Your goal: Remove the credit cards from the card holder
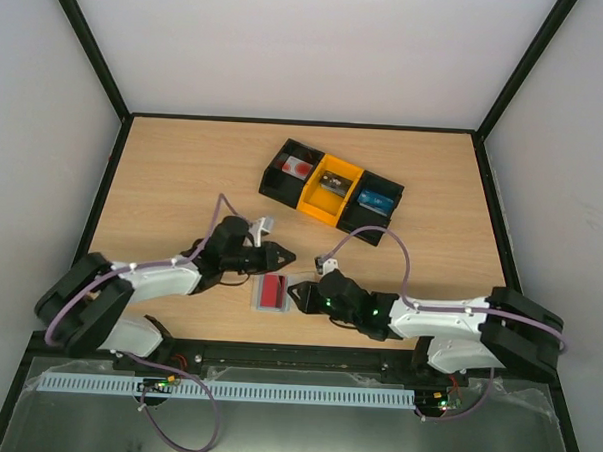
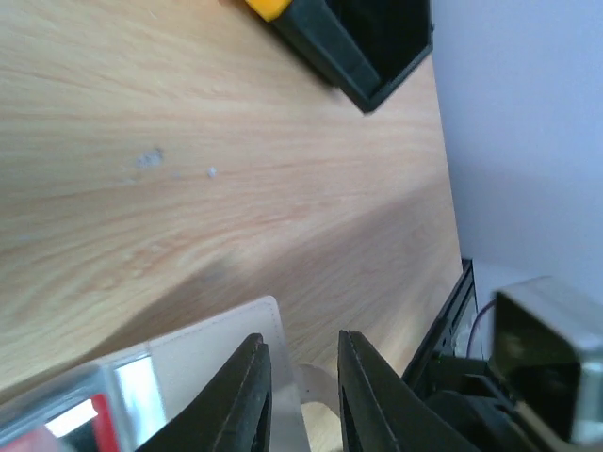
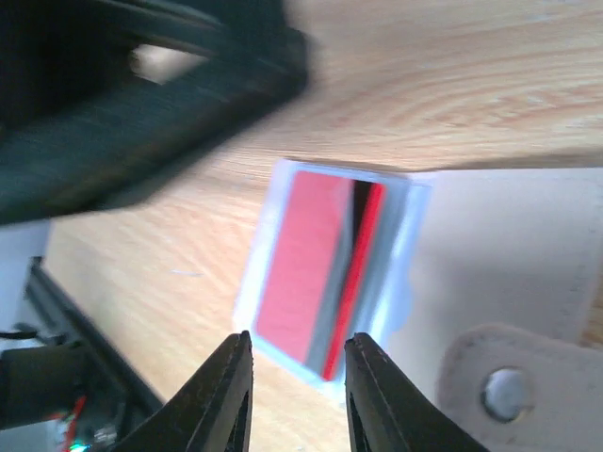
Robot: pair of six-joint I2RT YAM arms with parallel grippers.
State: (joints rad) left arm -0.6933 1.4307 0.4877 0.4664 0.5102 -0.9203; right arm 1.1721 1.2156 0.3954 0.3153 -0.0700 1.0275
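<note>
The card holder (image 1: 271, 294) lies flat on the table between the two arms, a translucent pale sleeve with a red credit card (image 1: 273, 290) inside. In the right wrist view the holder (image 3: 400, 254) shows the red credit card (image 3: 301, 264) with a dark stripe, and a cream flap (image 3: 509, 245) with a snap tab lies beside it. My right gripper (image 3: 298, 339) is open, its jaws either side of the sleeve's near corner; it sits at the holder's right edge (image 1: 298, 297). My left gripper (image 1: 290, 256) is open just beyond the holder; its jaws (image 2: 300, 337) hover over bare wood.
A black-and-yellow three-compartment tray (image 1: 276, 171) stands at the back middle with small items in it; its black corner shows in the left wrist view (image 2: 363, 66). Black frame rails run along the table's edges. Bare wood surrounds the holder.
</note>
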